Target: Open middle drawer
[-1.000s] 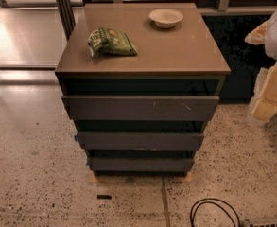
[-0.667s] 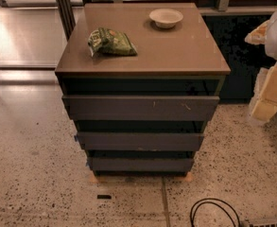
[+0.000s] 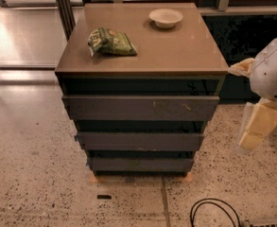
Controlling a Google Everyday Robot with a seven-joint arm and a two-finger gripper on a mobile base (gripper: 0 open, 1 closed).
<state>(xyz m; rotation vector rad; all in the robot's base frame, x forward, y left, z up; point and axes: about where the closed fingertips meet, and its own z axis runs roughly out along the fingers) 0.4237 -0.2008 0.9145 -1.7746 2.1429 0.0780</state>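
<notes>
Middle drawer shut, between scratched upper front and lowest front; hand hangs well off to its right, fully open; risk: handleless, closely stacked fronts invite slipping or catching the wrong drawer

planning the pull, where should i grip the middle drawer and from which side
Probably the top edge of the middle drawer, reached from the front through the dark gap above it: its front is flat and handleless. The end effector hangs right of the cabinet.
</notes>
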